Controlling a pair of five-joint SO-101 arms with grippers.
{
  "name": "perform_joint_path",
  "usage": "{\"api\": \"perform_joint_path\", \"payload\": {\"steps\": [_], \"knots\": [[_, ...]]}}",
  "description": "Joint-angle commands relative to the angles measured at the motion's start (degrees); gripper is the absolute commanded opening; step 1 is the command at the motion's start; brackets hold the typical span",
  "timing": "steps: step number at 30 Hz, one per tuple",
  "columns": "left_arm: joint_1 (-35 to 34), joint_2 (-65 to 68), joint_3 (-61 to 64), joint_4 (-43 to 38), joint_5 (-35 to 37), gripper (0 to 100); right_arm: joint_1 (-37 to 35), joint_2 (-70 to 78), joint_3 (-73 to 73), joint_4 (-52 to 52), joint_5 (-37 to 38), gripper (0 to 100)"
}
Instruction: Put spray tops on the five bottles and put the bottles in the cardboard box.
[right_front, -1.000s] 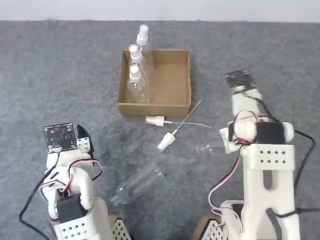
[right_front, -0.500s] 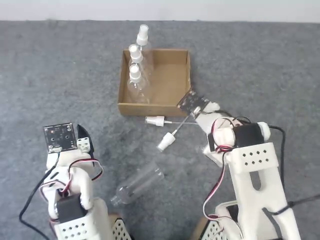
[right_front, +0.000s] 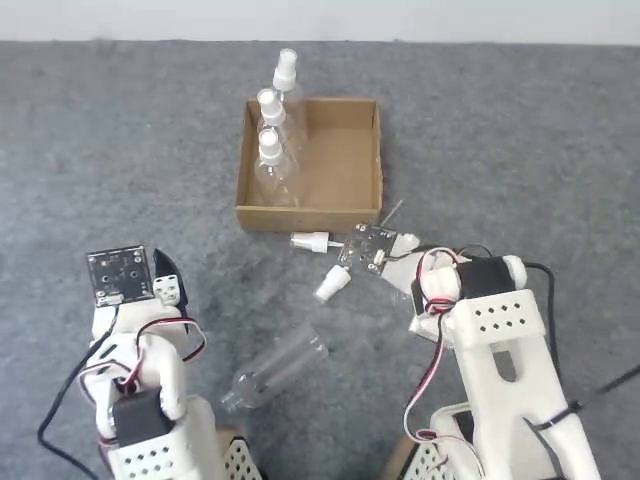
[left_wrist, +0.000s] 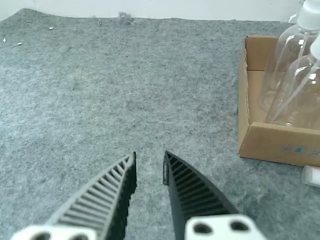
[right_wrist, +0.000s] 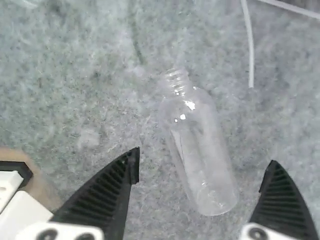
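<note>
Right claw (right_wrist: 202, 159), spread wide over an uncapped bottle (right_wrist: 197, 145).
The bottle lay on its side on the grey bench (right_front: 520, 130) beneath the claw, between its two fingers and touching neither. Two loose spray tops (right_front: 311, 241) lay just beyond that claw, between it and the cardboard box (right_front: 310, 217), which held three capped bottles (right_front: 272, 165). Left claw (left_wrist: 149, 156) stood narrowly parted, gripping nothing; a second bare bottle (right_front: 275, 365) lay to its right.
</note>
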Motion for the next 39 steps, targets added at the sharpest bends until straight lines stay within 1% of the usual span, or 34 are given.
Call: {"api": "perform_joint_path", "payload": {"steps": [1,6,15,19,25,34,39], "knots": [[0.00,-0.70,-0.40,-2.11,0.44,9,-0.48,-1.63,0.35,-3.12,1.05,33.2],[0.00,-0.70,-0.31,-2.11,0.44,9,-0.48,1.63,0.62,-4.35,1.14,33.2],[0.00,-0.70,-0.31,-2.11,0.44,9,-0.40,12.09,0.53,-11.12,1.23,33.2],[0.00,-0.70,-0.31,-2.11,0.44,9,-0.04,14.55,0.53,-12.00,4.22,33.0],[0.09,-0.70,-0.31,-2.11,-0.88,9,-0.04,17.45,0.53,-12.79,6.33,25.2],[0.09,-0.70,-0.22,-2.11,-0.97,9,0.04,22.29,0.53,-16.40,6.24,25.1],[0.09,-0.70,-0.22,-2.11,-0.97,9,2.42,23.87,0.53,-18.15,6.24,24.9]]}}
